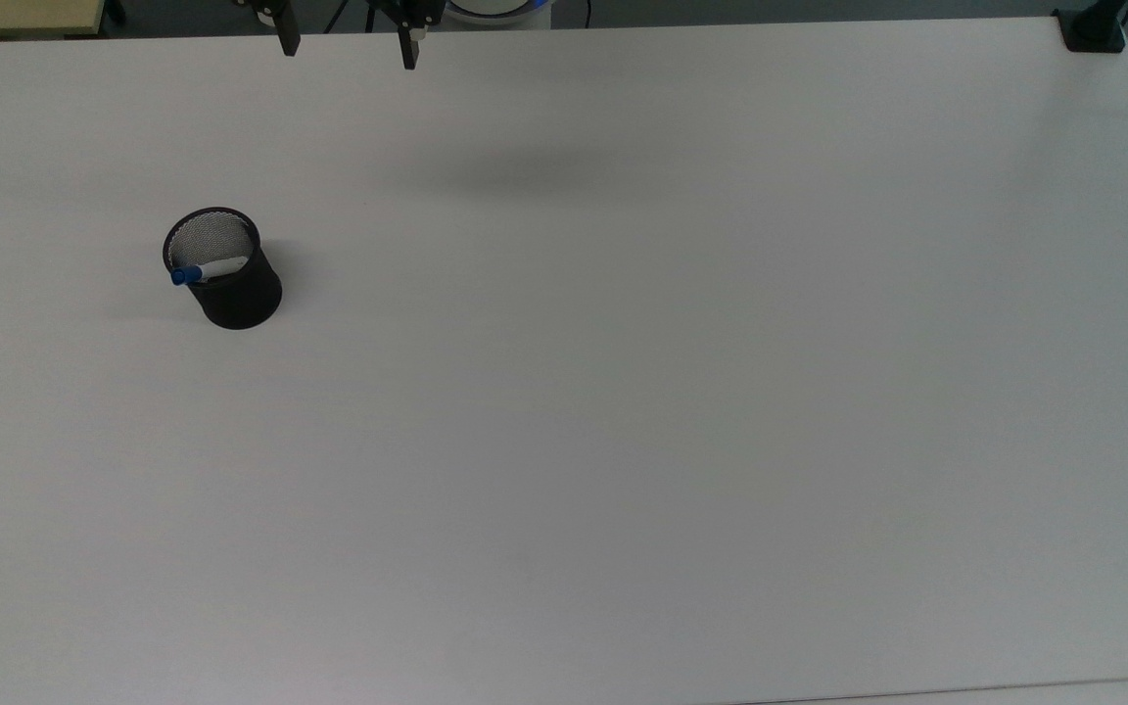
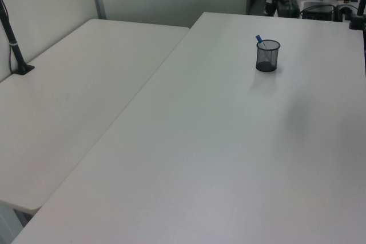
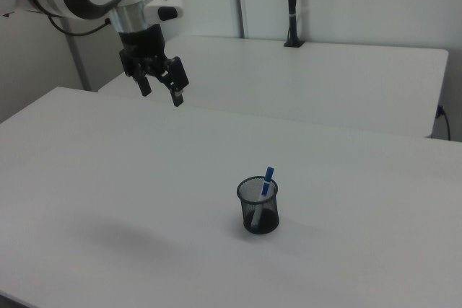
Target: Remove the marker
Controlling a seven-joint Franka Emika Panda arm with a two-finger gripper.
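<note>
A black mesh cup [image 1: 224, 268] [image 2: 267, 55] [image 3: 258, 205] stands upright on the white table [image 1: 623, 392]. Inside it leans the marker [image 1: 204, 270] [image 3: 266, 182], white-barrelled, with its blue cap [image 2: 259, 39] sticking out over the rim. My gripper [image 1: 349, 49] [image 3: 161, 94] hangs open and empty high above the table, at the top edge of the top view and well to the right of the cup there. In the right view it is up and to the left of the cup.
A second white table [image 2: 68, 95] [image 3: 325, 84] adjoins this one. A black clamp post [image 1: 1093, 29] stands at the table's corner in the top view's upper right. Another black post [image 2: 14, 44] [image 3: 291, 5] rises from the adjoining table.
</note>
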